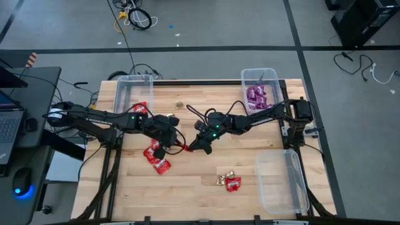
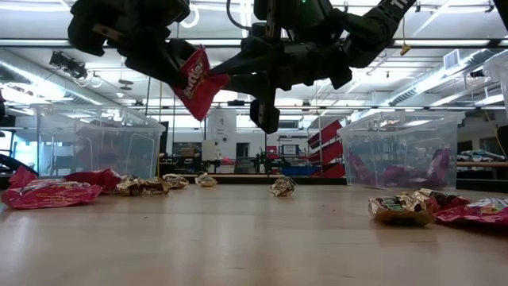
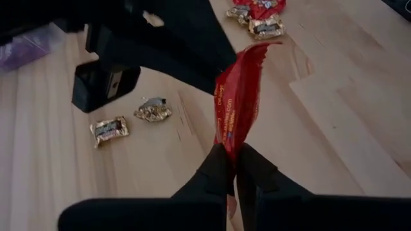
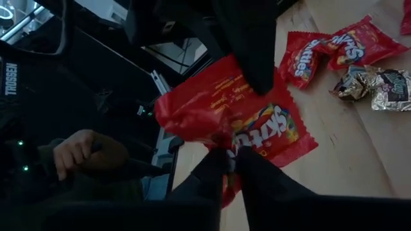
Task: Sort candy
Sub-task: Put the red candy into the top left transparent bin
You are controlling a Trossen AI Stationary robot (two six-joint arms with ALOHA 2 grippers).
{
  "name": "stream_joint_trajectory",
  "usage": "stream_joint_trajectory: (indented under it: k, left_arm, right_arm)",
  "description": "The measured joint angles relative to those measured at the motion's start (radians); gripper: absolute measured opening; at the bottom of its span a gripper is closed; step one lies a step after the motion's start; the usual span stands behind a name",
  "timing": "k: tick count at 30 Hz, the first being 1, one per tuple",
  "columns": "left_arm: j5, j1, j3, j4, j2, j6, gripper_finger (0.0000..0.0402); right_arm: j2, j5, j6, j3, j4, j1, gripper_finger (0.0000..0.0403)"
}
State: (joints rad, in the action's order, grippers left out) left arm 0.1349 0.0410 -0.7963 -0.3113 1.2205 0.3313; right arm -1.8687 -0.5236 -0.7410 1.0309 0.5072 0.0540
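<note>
A red candy packet (image 2: pixel 198 79) hangs in mid-air over the middle of the table, between my two grippers. My left gripper (image 3: pixel 232 157) comes from the table's left and is shut on it. My right gripper (image 4: pixel 231 157) comes from the right, its fingers close together on the opposite side of the same packet. More red packets (image 1: pixel 156 156) lie flat on the table below the left gripper. Gold foil pieces and a red packet (image 1: pixel 229 180) lie nearer the front. My left gripper pinches one end edge of the red packet (image 3: pixel 230 138) between its two fingers, coming from the table's left and slanting down. The packet stands edge-on beyond the fingers, clear of the table. My right gripper has the packet's crumpled edge (image 4: pixel 218 131) between its two fingertips, coming nearly level from the table's right. The packet's printed face spreads out beyond the fingers, lifted clear.
A clear bin (image 1: pixel 133 90) with red packets stands at the far left. A second bin (image 1: pixel 261 87), with purple packets, stands at the far right, and a third bin (image 1: pixel 281 181) at the near right. One gold piece (image 1: pixel 179 104) lies near the far edge. A person's hand (image 4: pixel 80 151) shows beyond the table.
</note>
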Motion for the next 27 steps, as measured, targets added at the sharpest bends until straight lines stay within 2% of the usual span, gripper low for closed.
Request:
stream_joint_trajectory:
  k: [9,16,27]
  left_arm:
    - [-0.003,0.000,0.000,-0.046,-0.003,-0.021,0.0010]
    - [-0.074,0.000,0.000,-0.113,-0.088,-0.051,0.0010]
    - [-0.380,0.000,0.000,-0.231,-0.321,-0.178,0.0010]
  right_arm:
    - [0.000,-0.089,-0.046,0.000,-0.006,0.002,0.0117]
    - [0.000,-0.110,-0.053,0.000,-0.016,0.001,0.0132]
    - [0.000,-0.106,-0.039,0.000,-0.016,0.001,0.0130]
